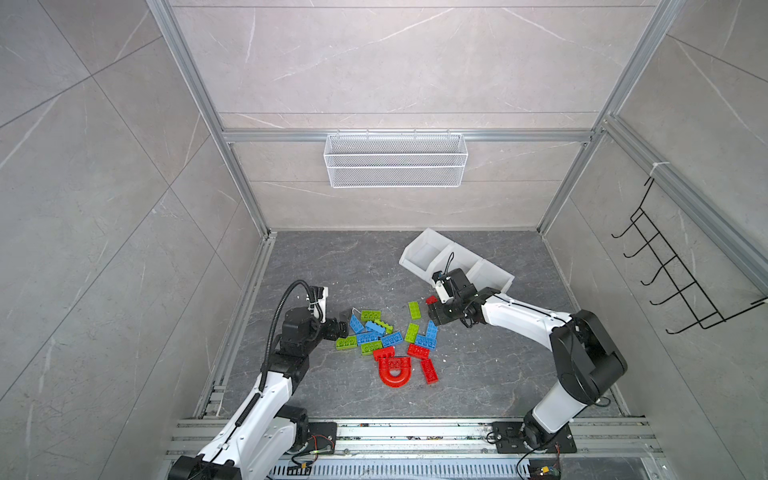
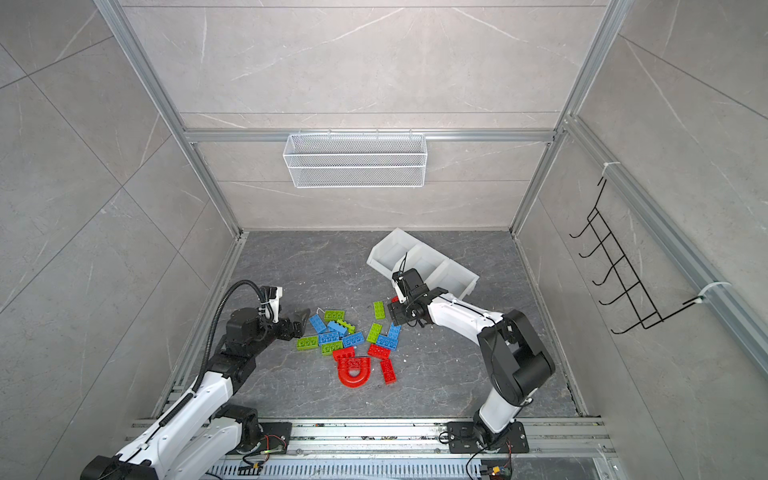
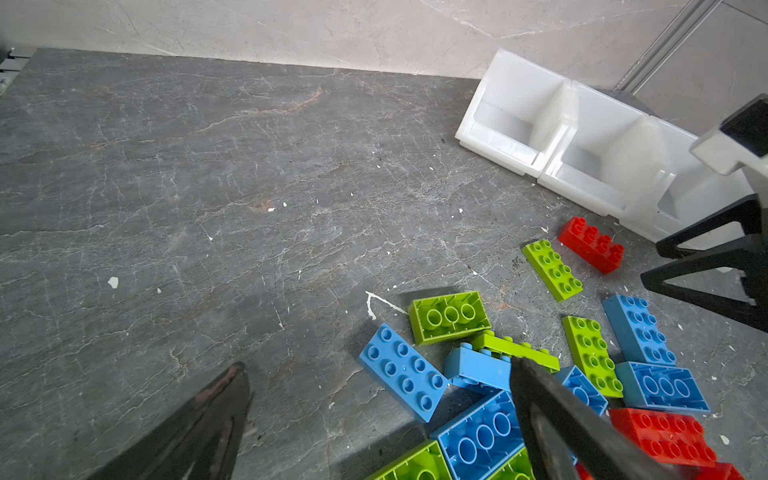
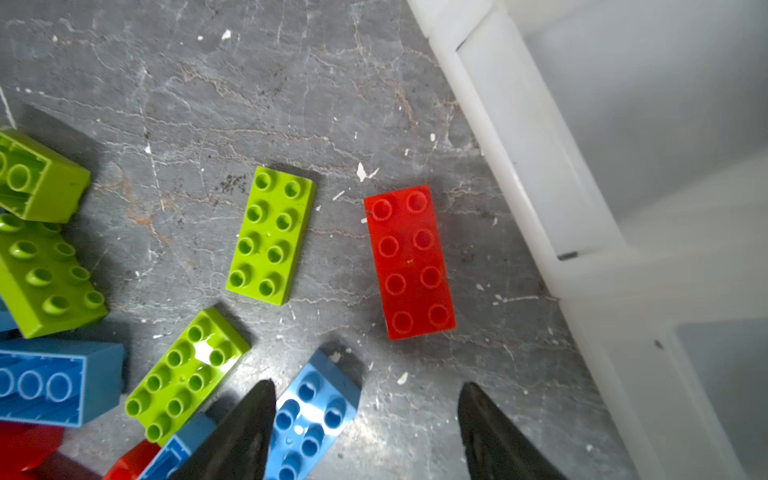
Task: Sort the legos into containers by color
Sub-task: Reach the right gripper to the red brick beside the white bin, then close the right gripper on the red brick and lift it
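Blue, lime green and red legos (image 1: pixel 386 336) lie in a loose pile on the dark floor in both top views, with a red arch piece (image 1: pixel 394 371) at the near side. The three joined white containers (image 1: pixel 428 253) stand behind it to the right, with nothing seen inside. My left gripper (image 3: pixel 378 365) is wide open at the pile's left edge, over a blue brick (image 3: pixel 401 372). My right gripper (image 4: pixel 366 385) is low between pile and containers, jaws apart. A blue brick (image 4: pixel 311 415) lies against one finger. A lone red brick (image 4: pixel 409 262) and a green one (image 4: pixel 270 235) lie just ahead.
A white wire mesh basket (image 1: pixel 395 160) hangs on the back wall. A black hook rack (image 1: pixel 673 266) is fixed to the right wall. Aluminium rails (image 1: pixel 415 432) run along the front, where both arm bases are bolted.
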